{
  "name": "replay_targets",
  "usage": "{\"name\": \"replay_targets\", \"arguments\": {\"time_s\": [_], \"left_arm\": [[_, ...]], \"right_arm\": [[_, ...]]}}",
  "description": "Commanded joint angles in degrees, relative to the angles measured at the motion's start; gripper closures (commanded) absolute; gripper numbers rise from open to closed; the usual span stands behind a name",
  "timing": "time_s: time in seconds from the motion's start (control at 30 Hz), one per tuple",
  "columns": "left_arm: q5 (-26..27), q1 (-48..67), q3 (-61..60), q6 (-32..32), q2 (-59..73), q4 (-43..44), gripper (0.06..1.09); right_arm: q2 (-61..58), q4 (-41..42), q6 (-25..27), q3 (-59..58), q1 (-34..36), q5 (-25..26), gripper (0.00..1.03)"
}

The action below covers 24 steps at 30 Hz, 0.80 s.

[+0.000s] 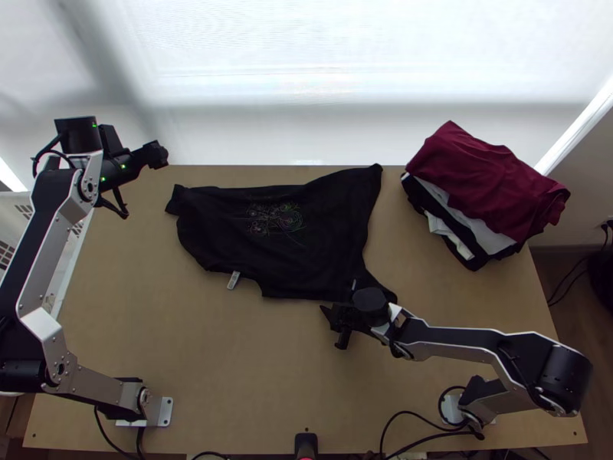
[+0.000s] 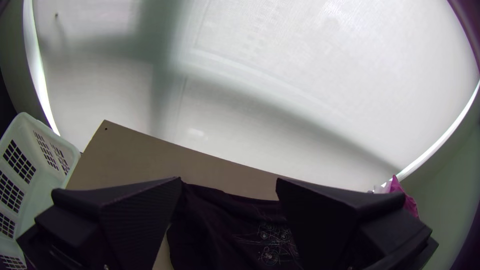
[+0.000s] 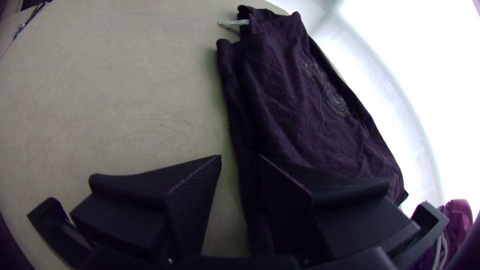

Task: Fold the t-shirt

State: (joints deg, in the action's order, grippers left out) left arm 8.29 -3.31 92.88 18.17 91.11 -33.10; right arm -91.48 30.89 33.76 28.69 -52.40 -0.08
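1. Right gripper (image 3: 240,157): fingers are standing moderately apart, gripping nothing visible, at the near edge of the t-shirt (image 1: 299,238).
2. Left gripper (image 2: 229,179): fingers are standing wide apart, holding nothing, beyond the t-shirt's left end.
3. T-shirt: lying wrinkled and broadly flat on the table (image 1: 253,360); whether any fold is showing, cannot tell.
4. Progress: most folding is apparently awaiting completion.
5. Garment stack (image 1: 490,184): sitting at far right.

You've got a clothes pile (image 1: 486,180), maroon on top, upper R in top view; white basket (image 1: 11,222), L edge.
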Motion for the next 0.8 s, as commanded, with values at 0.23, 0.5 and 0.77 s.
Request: {"name": "replay_targets", "arguments": {"time_s": [0.23, 0.5, 0.77], "left_arm": [[-0.2, -0.6, 0.2, -0.9, -1.1, 0.8, 0.16], [-0.2, -1.0, 1.1, -1.4, -1.1, 0.7, 0.16], [-0.2, -1.3, 2.0, -1.5, -0.8, 0.7, 0.16]], "right_arm": [[-3.5, 1.4, 1.7, 3.4, 1.2, -0.4, 0.65], [-3.5, 1.4, 3.6, 2.7, 1.8, -0.5, 0.83], [-3.2, 1.4, 4.6, 2.2, 1.8, -0.5, 0.83]]}}
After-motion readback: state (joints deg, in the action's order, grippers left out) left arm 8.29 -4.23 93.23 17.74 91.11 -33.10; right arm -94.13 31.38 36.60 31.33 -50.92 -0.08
